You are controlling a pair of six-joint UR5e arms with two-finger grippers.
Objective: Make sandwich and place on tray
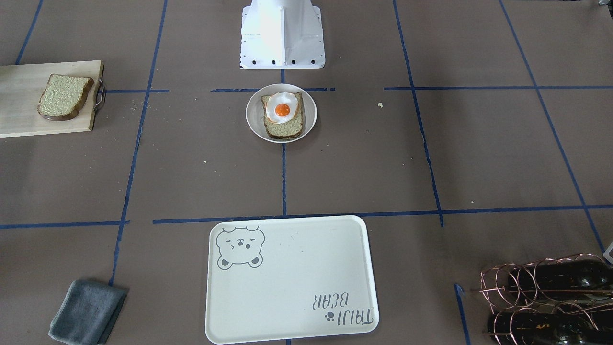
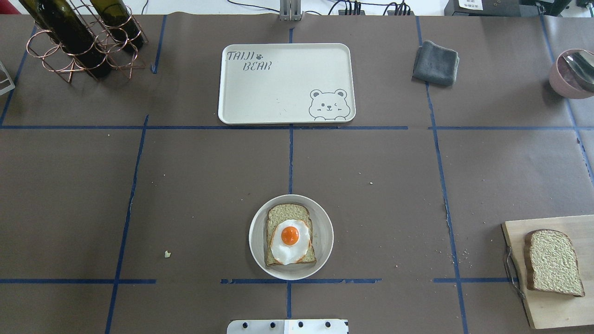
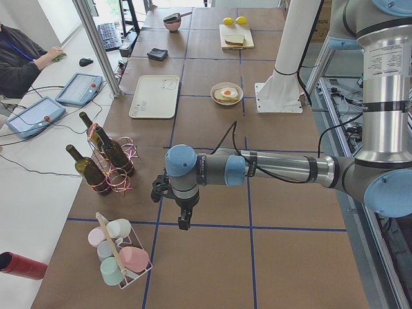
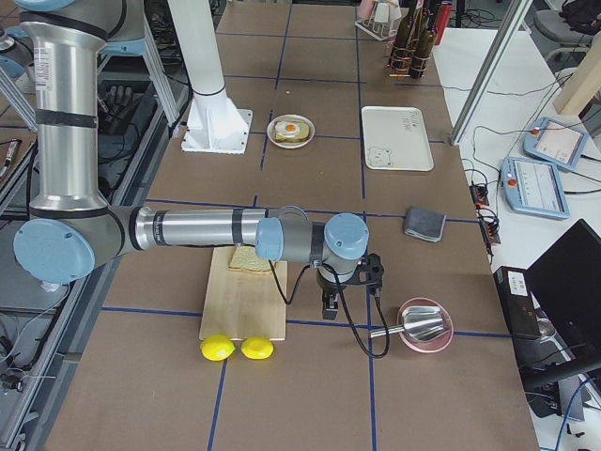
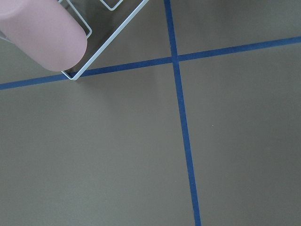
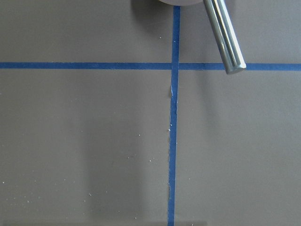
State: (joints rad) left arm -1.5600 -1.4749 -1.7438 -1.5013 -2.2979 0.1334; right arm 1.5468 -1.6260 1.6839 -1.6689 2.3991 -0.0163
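- Sandwich (image 2: 287, 213), half built with the fried egg (image 2: 290, 236) on top, lies on the round plate (image 2: 325, 227) just before the robot base (image 2: 287, 326).
- Second slice (image 2: 552, 262) rests on the wooden board (image 2: 547, 311), rightward.
- Tray (image 2: 278, 88) lies farther out, with a grey cloth (image 2: 436, 62) beside it.
- Left gripper (image 3: 184, 224) and right gripper (image 4: 329, 310) hang over the table ends; whether they are parted cannot be told.

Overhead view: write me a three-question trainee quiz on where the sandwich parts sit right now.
1. True or false: the tray holds nothing.
2. The fried egg lies on: A) bread on the plate, B) the grey cloth, C) the tray.
3. Fill in: the other bread slice lies on the wooden ____.
Key: 1 true; 2 A; 3 board.
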